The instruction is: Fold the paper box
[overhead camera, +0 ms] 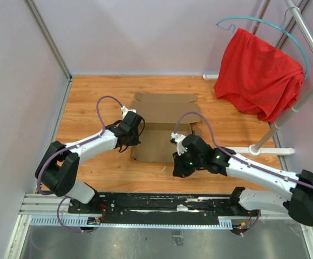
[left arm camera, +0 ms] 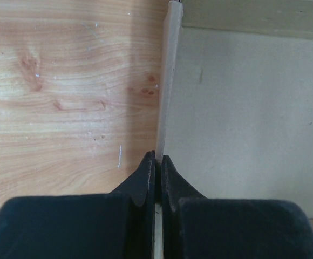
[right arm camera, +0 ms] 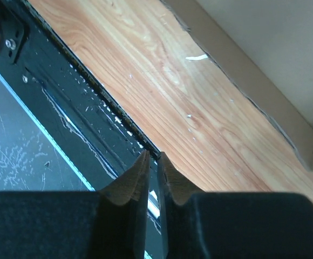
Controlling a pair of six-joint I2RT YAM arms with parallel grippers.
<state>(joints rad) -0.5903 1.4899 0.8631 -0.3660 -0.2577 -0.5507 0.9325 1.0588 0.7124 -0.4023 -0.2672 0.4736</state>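
Early stage. Box (overhead camera: 164, 129) sits mid-table (overhead camera: 89, 102), an open tray, rear flaps lying down. Left hand (left arm camera: 157, 159) is pinched on the left side flap (left arm camera: 167, 81), which stands up. Right hand (right arm camera: 153, 157) is closed and empty, near the table's front edge. Other walls also stand; lid not yet folded.

The paper box (overhead camera: 156, 113) is matt brown cardboard, rough at its cut edges. The counter (overhead camera: 92, 97) is smooth wood-grain with a faint sheen. The left hand (left arm camera: 157, 157) and right hand (right arm camera: 152, 157) look like matt black plastic. The red cloth (overhead camera: 256, 75) is soft and matt.
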